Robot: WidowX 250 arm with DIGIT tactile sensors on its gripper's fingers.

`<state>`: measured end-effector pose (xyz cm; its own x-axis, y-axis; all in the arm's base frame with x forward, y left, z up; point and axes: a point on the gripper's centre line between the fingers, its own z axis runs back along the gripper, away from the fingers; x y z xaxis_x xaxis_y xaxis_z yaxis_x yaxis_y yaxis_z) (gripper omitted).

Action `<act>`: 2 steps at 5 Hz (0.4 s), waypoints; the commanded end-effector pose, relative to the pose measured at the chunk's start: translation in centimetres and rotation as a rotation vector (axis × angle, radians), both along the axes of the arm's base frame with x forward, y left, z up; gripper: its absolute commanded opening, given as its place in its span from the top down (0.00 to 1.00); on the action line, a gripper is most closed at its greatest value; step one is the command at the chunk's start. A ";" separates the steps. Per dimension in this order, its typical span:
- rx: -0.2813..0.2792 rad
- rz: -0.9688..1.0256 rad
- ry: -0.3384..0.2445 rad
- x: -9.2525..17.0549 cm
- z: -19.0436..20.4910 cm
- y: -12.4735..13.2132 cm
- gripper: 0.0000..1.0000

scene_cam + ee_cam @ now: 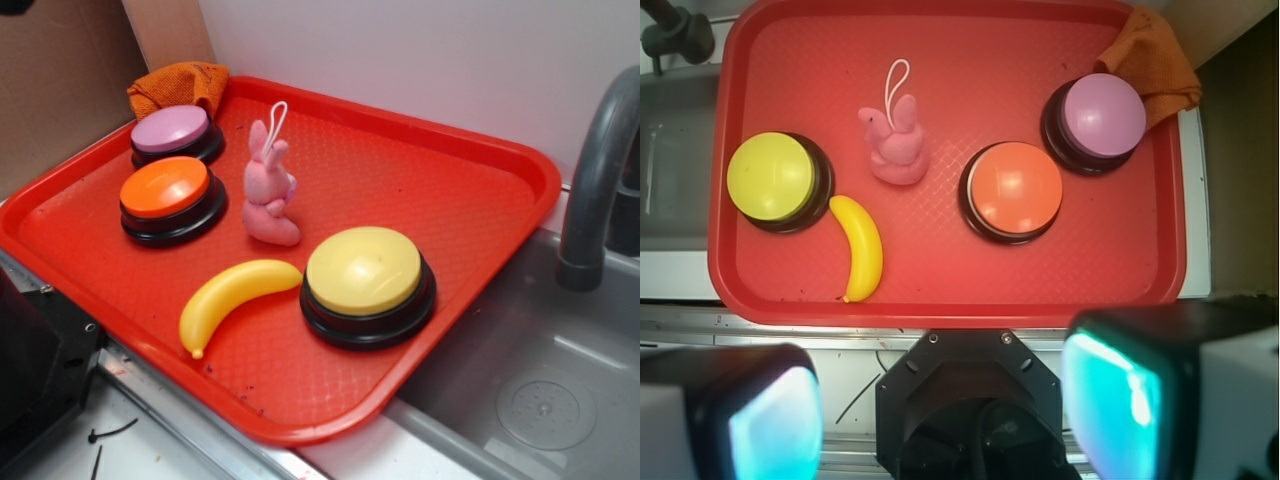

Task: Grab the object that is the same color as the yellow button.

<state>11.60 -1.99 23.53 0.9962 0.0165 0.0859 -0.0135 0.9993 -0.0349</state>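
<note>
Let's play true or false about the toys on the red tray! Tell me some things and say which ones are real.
1. The banana lies right beside the yellow button. True.
2. The pink bunny is lying inside the sink. False: it sits on the red tray, among the buttons.
3. There are three buttons: yellow, orange button and purple button. True.
4. The gripper is holding the banana. False: its fingers are apart with nothing between them, off the tray's near edge.
5. An orange cloth sits at the tray corner by the purple button. True.
</note>
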 end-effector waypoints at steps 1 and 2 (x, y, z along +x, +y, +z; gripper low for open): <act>0.000 0.000 0.000 0.0 0.0 0.0 0.00; -0.001 0.065 -0.034 -0.2 -2.2 -1.1 0.00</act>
